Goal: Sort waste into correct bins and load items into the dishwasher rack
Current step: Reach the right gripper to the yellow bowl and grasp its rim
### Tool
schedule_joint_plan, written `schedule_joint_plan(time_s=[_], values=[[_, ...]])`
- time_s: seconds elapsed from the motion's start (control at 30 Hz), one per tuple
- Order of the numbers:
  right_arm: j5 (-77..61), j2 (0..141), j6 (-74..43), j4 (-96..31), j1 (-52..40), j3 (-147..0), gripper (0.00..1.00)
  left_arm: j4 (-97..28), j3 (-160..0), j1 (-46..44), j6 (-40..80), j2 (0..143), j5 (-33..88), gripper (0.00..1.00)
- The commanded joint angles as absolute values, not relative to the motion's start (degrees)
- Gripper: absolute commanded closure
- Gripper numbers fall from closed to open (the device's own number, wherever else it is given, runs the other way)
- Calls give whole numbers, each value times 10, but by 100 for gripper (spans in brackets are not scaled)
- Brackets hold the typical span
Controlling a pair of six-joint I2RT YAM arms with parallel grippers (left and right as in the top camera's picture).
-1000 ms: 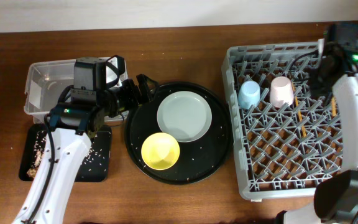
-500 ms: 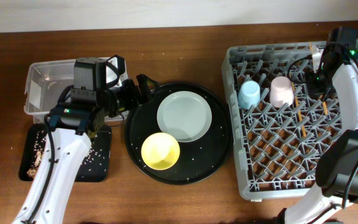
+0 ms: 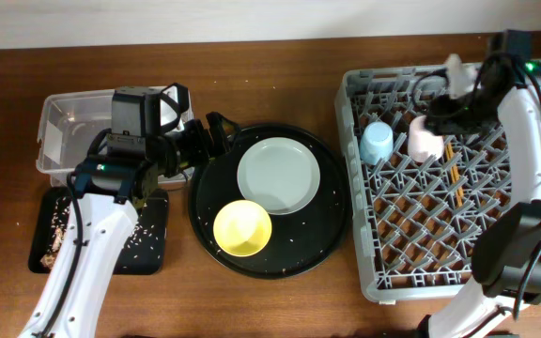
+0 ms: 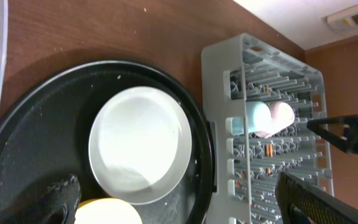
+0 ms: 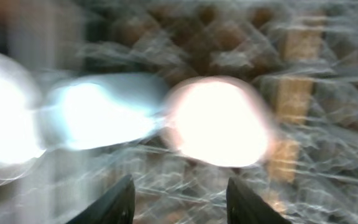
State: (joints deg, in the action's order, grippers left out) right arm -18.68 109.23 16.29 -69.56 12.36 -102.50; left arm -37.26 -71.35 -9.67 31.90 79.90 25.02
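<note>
Pale plate and yellow bowl sit just beside each other on the round tray. Blue cup, pink cup and chopsticks are in the rack. The left end effector is spread at the tray's edge. The right end effector is spread over the pink cup, in a blurred view.

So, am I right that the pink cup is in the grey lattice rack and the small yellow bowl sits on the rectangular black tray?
Not quite: the overhead view shows the small yellow bowl on the large round black tray, not the rectangular one. The pink cup is indeed in the grey lattice rack.
</note>
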Motion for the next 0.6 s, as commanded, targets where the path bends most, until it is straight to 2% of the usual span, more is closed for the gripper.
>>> schedule_joint_plan(time_s=[0.0, 0.03, 0.1, 0.33, 0.43, 0.57], values=[[-391, 1064, 156, -744, 70, -1049, 53, -372, -714, -96, 312, 797, 250, 1], [-397, 1064, 156, -768, 50, -1049, 53, -372, -714, -96, 312, 797, 250, 1], [-399, 1064, 153, -804, 12, -1049, 61, -372, -714, -96, 312, 797, 250, 1], [-381, 1064, 62, -810, -137, -1041, 61, -366, -714, -94, 320, 797, 257, 1], [-289, 1064, -17, -781, -201, -1018, 60, -380, -714, -48, 320, 795, 252, 1], [-204, 1064, -98, -731, -291, -976, 56, -420, -714, 67, 320, 794, 252, 1]])
